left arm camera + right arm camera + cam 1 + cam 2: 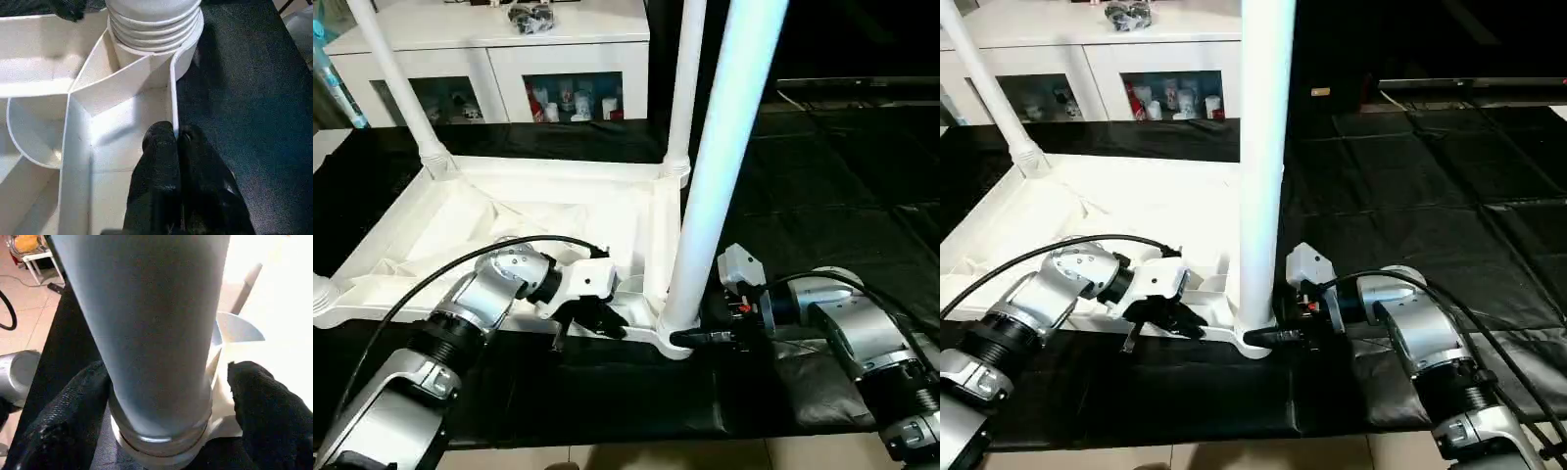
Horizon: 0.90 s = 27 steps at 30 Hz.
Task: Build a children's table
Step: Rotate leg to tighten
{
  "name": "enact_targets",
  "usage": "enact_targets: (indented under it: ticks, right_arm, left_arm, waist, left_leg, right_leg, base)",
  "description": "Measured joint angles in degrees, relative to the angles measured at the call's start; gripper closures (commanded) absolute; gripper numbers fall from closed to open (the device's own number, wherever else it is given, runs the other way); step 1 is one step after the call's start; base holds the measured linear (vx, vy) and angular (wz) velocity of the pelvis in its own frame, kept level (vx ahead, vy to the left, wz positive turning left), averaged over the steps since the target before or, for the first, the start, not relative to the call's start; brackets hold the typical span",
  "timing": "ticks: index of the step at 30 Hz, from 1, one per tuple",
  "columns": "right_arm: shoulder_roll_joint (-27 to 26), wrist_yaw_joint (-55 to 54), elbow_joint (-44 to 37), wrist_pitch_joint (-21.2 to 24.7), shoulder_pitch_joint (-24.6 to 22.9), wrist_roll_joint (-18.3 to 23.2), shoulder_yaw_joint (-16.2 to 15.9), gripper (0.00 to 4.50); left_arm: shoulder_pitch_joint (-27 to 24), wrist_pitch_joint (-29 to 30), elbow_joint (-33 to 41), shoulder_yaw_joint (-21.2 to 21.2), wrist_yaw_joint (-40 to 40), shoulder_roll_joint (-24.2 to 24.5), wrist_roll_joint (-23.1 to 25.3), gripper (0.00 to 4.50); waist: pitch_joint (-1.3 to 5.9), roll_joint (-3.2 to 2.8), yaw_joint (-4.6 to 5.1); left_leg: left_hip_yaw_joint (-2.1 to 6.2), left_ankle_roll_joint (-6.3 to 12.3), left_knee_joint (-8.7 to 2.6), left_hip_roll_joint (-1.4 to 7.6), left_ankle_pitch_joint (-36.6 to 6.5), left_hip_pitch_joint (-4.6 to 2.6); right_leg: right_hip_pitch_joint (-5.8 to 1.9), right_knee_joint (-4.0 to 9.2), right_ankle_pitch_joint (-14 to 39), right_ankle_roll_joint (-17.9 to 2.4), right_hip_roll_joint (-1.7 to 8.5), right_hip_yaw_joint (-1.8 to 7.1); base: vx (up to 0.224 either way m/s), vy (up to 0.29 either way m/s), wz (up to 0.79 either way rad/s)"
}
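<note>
The children's table lies upside down on a black mat, its ribbed white top (pixel 509 211) facing up. Three white legs stand in corner sockets: the near right leg (pixel 724 147), the far right leg (pixel 683 88) and the far left leg (pixel 396 83). My left gripper (pixel 592 318) is shut on the top's thin rim wall (pixel 172 88), just beside the near right socket (pixel 151 29). My right gripper (pixel 690 338) is at the foot of the near right leg (pixel 156 333). Its black fingers (pixel 73 411) stand open on either side of the tube, with a gap on one side.
A white cabinet (pixel 499 59) with glass doors stands behind the table, with a small dark object (pixel 530 15) on top. The black mat (pixel 842 196) stretches to the right. A strip of pale floor (pixel 656 458) runs along the near edge.
</note>
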State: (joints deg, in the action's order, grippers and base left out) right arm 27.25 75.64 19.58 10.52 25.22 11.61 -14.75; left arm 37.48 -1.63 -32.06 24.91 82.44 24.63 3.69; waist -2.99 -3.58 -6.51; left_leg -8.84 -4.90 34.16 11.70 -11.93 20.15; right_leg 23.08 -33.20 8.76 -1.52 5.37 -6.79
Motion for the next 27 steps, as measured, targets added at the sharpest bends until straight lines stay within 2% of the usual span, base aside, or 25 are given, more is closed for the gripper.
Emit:
enact_targets:
  ticks: [7,8,16,19,20,24,27]
  right_arm:
    - [-0.35,1.80,1.82,0.15,0.25,0.02,-0.52,1.39]
    - [-0.35,1.94,1.85,0.19,0.28,0.02,-0.52,1.63]
    - [-1.03,1.84,2.10,1.74,0.31,0.59,-0.04,1.75]
    - [-2.44,-2.75,1.77,3.09,-0.85,0.87,2.40,1.76]
    - [-3.57,-5.77,1.78,3.73,-1.24,0.74,3.47,1.76]
    - [-10.00,-22.02,0.78,6.77,-2.70,-0.93,8.52,1.76]
    - [-13.74,-31.53,0.52,7.66,-2.67,-2.78,10.85,1.76]
  left_arm:
    - [-0.58,0.02,0.78,-0.07,-0.19,-0.04,0.02,4.50]
    - [-0.66,0.02,0.88,-0.08,-0.19,-0.04,0.02,4.50]
    - [-0.84,2.30,1.24,-0.87,-0.66,-0.46,-0.32,4.50]
    - [-0.94,6.64,1.00,-2.53,-4.42,-2.05,-0.46,4.50]
    - [-0.93,8.00,0.89,-3.36,-6.64,-2.67,-0.24,4.50]
    - [-0.88,15.30,0.81,-6.57,-16.60,-6.66,0.75,4.50]
    - [-0.88,19.58,0.89,-8.49,-22.84,-10.13,0.88,4.50]
  waist:
    - [0.01,0.02,0.06]
    - [0.01,0.02,0.06]
    - [0.02,0.03,0.07]
    - [0.02,0.05,0.13]
    - [0.01,0.06,0.30]
    - [0.02,0.04,2.16]
    - [0.06,-0.01,3.46]
  left_leg:
    - [-0.02,0.00,0.02,0.01,0.00,0.00]
    - [-0.02,0.00,0.02,0.02,0.00,0.00]
    - [-0.03,0.01,0.05,0.03,0.01,-0.01]
    - [-0.05,-0.01,0.19,0.06,0.02,-0.02]
    - [-0.09,-0.01,0.28,0.08,0.02,-0.02]
    - [-0.15,-0.36,0.28,0.11,-0.07,-0.12]
    - [-0.15,-0.37,0.27,0.11,-0.07,-0.13]
  right_leg:
    - [0.00,-0.02,0.00,0.00,0.00,0.01]
    - [0.00,-0.02,0.00,0.00,0.00,0.01]
    - [0.00,-0.06,0.00,0.00,-0.01,0.01]
    - [-0.03,-0.13,-0.02,-0.03,-0.01,0.02]
    - [0.00,-0.20,-0.05,-0.04,-0.01,0.04]
    - [0.00,-0.23,0.03,0.25,-0.02,0.05]
    - [0.00,-0.23,0.03,0.27,-0.03,0.04]
  base:
    - [0.000,0.000,0.00]
    - [0.000,0.000,0.00]
    - [0.000,0.000,0.00]
    - [0.000,0.000,0.00]
    - [0.000,0.000,0.00]
    - [0.000,0.000,0.00]
    - [0.000,0.000,0.00]
